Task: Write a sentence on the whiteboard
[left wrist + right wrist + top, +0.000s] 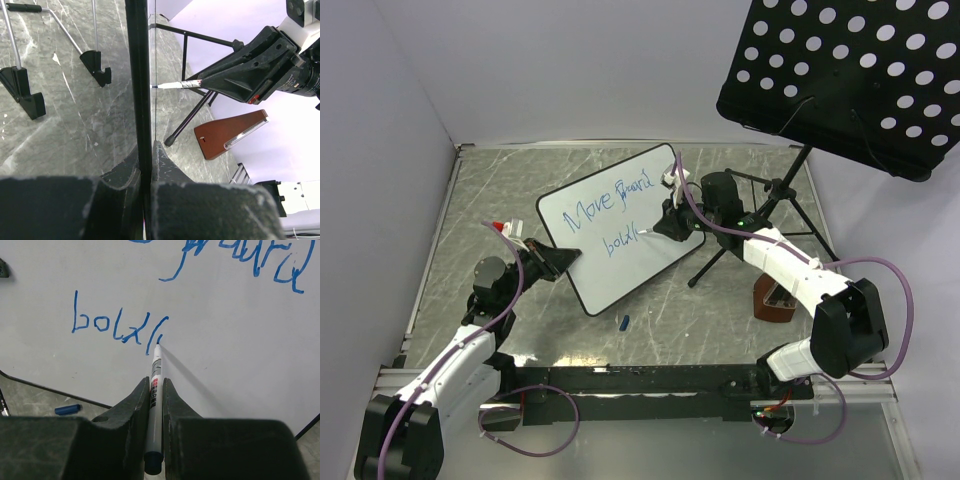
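Near edge first: your two arms rise from the rail at 6 o'clock of the grey marbled table (720,330). Just past them a small blue cap (623,321) lies loose on the stone, right beside the near rim of the whiteboard (610,285). A brown wooden wedge (775,300) stands near the right forearm, at 4 o'clock of the board. Your left gripper (558,262) comes in from 8 o'clock and is clamped on the board's left rim. In the left wrist view both fingers (122,175) pinch the thin black edge, with the board seen edge-on. The whiteboard sits mid-table, its long side running from about 8 toward 2 o'clock. Your right gripper (665,226) reaches in from 3 o'clock, closed tight on a white marker (156,371) whose tip touches the white surface at the end of the lower line. The sentence (612,203) is blue and in two lines: the upper reads roughly "Move Board", the lower "bold" followed by two loose strokes. Farther out, at 3 o'clock of the board, the music stand tripod (760,215) is planted on the table. Its black perforated panel (840,70) hangs over the far right corner at 1 o'clock.
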Available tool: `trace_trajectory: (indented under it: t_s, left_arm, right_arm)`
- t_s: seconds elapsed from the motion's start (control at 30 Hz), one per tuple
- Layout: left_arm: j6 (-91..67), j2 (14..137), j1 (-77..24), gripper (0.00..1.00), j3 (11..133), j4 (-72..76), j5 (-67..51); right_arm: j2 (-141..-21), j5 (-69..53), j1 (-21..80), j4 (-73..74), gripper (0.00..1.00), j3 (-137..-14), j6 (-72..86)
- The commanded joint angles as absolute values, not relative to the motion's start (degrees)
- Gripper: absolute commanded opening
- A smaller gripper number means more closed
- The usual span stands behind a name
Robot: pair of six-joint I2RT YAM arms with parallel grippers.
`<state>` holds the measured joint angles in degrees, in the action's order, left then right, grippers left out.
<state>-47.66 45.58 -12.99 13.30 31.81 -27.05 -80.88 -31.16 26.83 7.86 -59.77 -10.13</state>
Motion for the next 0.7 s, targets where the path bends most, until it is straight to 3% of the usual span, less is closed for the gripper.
trace_trajectory:
  t_s: [0.0,0.67]
  left_arm:
    - [-45.53,44.47,-13.62,0.01,14.15,37.71,-30.24]
    - [-45.53,44.39,-13.62,0.01,14.06,37.79,-30.24]
  right_arm:
    - [-79.89,-30.42,26.63,8.35,0.0,-59.68,-11.34]
    - [-80.68,-26.1,26.46,6.33,0.0,-62.4,-10.2]
